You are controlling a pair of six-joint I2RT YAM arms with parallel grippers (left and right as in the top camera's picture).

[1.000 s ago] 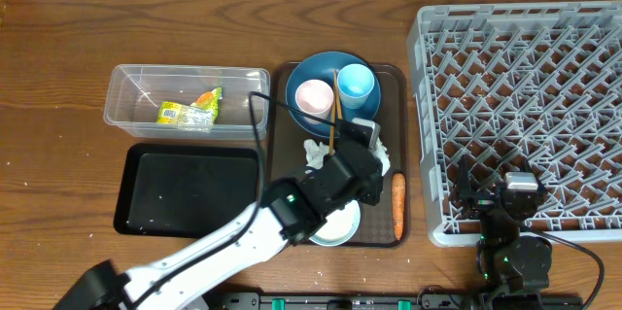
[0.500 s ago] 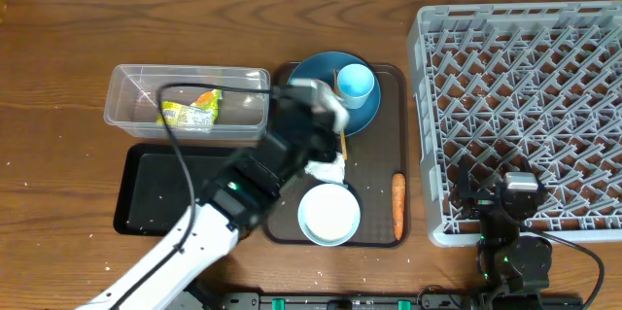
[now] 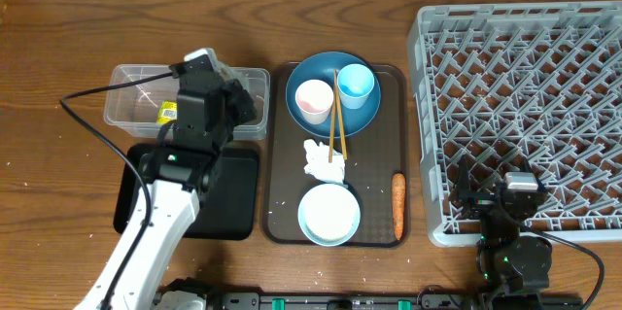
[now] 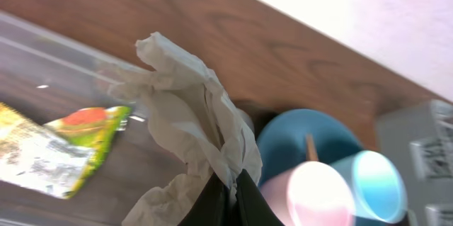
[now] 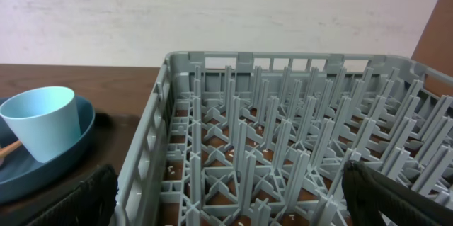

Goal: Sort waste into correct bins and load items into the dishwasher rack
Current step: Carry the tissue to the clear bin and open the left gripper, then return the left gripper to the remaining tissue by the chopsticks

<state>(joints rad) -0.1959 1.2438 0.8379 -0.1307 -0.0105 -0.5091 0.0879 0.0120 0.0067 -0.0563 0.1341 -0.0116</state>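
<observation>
My left gripper (image 4: 230, 180) is shut on a crumpled white tissue (image 4: 191, 105) and hangs over the clear tub (image 3: 131, 91). The yellow-green wrapper (image 4: 60, 148) lies in that tub. In the overhead view the left gripper (image 3: 233, 106) is at the tub's right end. A second tissue (image 3: 321, 157) lies on the brown tray beside the chopsticks (image 3: 336, 116). The blue plate (image 3: 330, 120) carries the pink-lined cup (image 3: 313, 99) and the light blue cup (image 3: 356, 85). The white bowl (image 3: 328, 213) and the carrot (image 3: 397, 203) rest on the tray's near end. My right gripper (image 5: 233, 208) stands open at the grey rack's (image 3: 525, 77) near corner.
The black tray (image 3: 224, 203) lies just in front of the clear tub, partly under my left arm. The brown serving tray (image 3: 284, 184) sits between the bins and the rack. The rack is empty.
My left arm has swung left from the brown tray to above the clear tub, carrying the tissue. The right arm has not moved.
</observation>
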